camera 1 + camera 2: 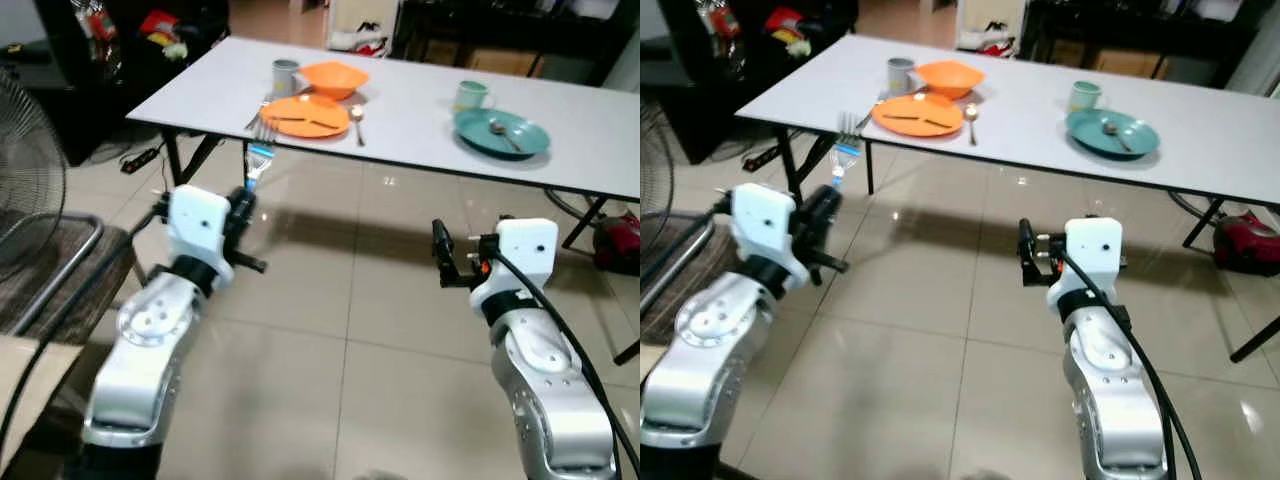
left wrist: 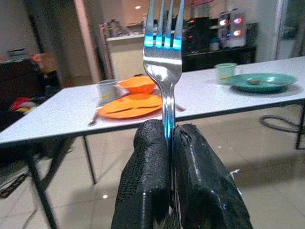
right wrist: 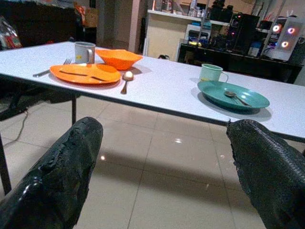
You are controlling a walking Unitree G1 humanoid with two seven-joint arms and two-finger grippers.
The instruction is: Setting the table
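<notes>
So the white table (image 1: 420, 115) runs across the top of the frame, with tiled floor (image 1: 340, 320) below it and part of a fan (image 1: 25, 180) at the left edge. On the table's left part there's an orange plate (image 1: 304, 116) with what look like chopsticks lying on it, an orange bowl (image 1: 334, 78) touching its far side, a grey mug (image 1: 285, 75) just left of the bowl, a fork (image 3: 51, 70) at the plate's left edge and a spoon (image 1: 357, 121) at its right. Further right is a teal plate (image 1: 501, 132) with a spoon on it and a pale green mug (image 1: 471, 95) right behind it. The left gripper (image 2: 170, 143), lower left of the frame, has its fingers pressed together on a silver fork (image 2: 164, 52), tines pointing up, short of the table edge. The right gripper (image 3: 162, 157), lower right, has its fingers spread wide with nothing between them
</notes>
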